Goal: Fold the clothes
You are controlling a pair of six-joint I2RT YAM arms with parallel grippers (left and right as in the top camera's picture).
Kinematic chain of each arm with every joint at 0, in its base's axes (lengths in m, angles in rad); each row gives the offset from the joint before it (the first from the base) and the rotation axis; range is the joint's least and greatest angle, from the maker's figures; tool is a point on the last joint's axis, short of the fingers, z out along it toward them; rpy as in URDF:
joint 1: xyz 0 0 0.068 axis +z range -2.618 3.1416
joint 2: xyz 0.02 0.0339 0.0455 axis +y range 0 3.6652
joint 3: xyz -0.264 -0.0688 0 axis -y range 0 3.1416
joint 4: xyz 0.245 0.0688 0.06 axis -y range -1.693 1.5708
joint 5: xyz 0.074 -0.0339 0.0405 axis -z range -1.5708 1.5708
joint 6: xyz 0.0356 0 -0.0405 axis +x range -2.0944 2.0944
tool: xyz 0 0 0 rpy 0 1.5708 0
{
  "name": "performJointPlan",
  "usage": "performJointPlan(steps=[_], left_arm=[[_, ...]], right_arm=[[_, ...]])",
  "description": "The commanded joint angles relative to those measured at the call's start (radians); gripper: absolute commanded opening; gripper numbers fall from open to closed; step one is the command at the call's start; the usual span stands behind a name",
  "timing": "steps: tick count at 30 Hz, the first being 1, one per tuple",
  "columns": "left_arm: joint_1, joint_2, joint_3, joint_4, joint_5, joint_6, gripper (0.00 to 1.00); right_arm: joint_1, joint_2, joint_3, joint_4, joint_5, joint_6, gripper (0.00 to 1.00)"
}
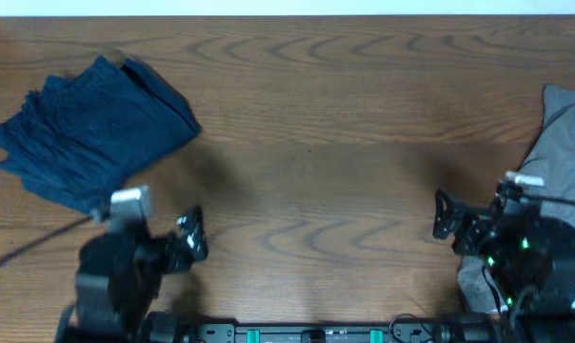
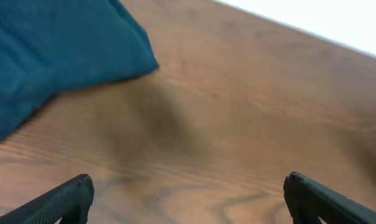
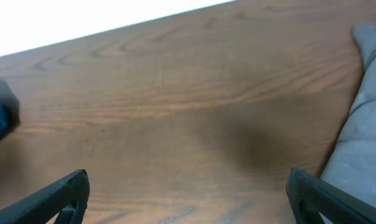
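Note:
A folded stack of dark navy blue shorts [image 1: 92, 129] lies at the far left of the wooden table; its corner shows in the left wrist view [image 2: 51, 56]. A grey pair [image 1: 559, 152] lies at the right edge, also in the right wrist view [image 3: 362, 143]. My left gripper [image 1: 192, 236] is open and empty, high over bare wood right of the navy stack [image 2: 188, 193]. My right gripper [image 1: 446, 217] is open and empty, just left of the grey pair [image 3: 188, 190].
The wooden table [image 1: 316, 143] stretches between the two piles. A white surface runs along the far edge [image 1: 287, 6]. A cable [image 1: 30, 243] trails left from the left arm. The arm bases stand at the near edge.

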Motion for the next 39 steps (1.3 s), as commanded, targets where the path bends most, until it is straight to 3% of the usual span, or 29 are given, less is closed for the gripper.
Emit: performJointPlan(steps=[1, 7, 23, 30, 39], left_arm=[[-0.004, -0.126, -0.013, -0.010, -0.020, -0.016, 0.98], [-0.004, -0.249, -0.013, -0.036, -0.020, -0.016, 0.98], [-0.004, -0.249, -0.013, -0.039, -0.020, -0.016, 0.98], [-0.004, -0.249, -0.013, -0.039, -0.020, -0.016, 0.98], [-0.004, -0.249, -0.013, -0.039, -0.020, -0.016, 0.98]], right_arm=[[-0.007, -0.038, -0.014, -0.022, 0.021, 0.012, 0.99], [-0.007, -0.043, -0.014, -0.103, 0.021, 0.012, 0.99], [-0.007, -0.076, -0.016, -0.301, 0.024, -0.011, 0.99], [0.042, -0.263, -0.171, 0.022, -0.039, -0.219, 0.99], [0.051, -0.481, -0.567, 0.610, -0.043, -0.274, 0.99]])
